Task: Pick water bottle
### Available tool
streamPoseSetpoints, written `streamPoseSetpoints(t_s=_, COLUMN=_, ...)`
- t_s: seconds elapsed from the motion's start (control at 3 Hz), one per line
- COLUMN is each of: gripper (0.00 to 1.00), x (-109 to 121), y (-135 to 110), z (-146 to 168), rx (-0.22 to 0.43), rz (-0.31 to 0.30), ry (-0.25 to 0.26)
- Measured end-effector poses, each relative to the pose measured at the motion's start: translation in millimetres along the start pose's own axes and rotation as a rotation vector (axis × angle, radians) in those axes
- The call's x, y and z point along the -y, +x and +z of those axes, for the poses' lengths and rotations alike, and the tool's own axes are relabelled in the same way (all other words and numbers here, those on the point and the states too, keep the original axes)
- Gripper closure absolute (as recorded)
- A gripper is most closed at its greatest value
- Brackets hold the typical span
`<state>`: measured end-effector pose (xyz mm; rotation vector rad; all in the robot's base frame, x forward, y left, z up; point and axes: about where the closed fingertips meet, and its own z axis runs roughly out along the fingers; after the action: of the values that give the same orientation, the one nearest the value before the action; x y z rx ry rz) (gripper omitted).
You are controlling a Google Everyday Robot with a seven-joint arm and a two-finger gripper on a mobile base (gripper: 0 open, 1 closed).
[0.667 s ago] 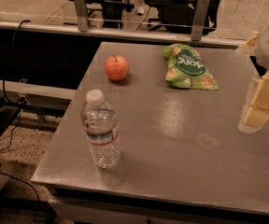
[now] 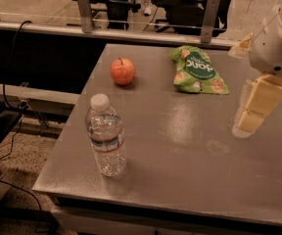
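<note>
The water bottle stands upright near the front left corner of the grey table. It is clear and ribbed, with a white cap and a red-edged label band. My gripper hangs over the table's right side, far to the right of the bottle and apart from it, with pale yellow finger pads pointing down. It holds nothing that I can see.
A red apple sits at the table's back left. A green snack bag lies at the back middle. A ledge with metal posts runs behind the table. Cables lie on the floor at the left.
My gripper has shifted slightly left, over the table's right side. The bottle, apple and bag have not moved.
</note>
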<state>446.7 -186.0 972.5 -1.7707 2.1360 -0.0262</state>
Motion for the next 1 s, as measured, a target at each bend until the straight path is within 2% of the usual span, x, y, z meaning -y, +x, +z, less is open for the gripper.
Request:
streamPoseSetpoints(t_s=0.33, gripper=0.0, x=-9, y=-39, z=24, rx=0.107, rz=-0.068, ry=-0.062)
streamPoseSetpoints(t_s=1.0, gripper=0.0, x=-42, y=-112, z=46, rx=0.326, rz=-0.158, ry=-0.175)
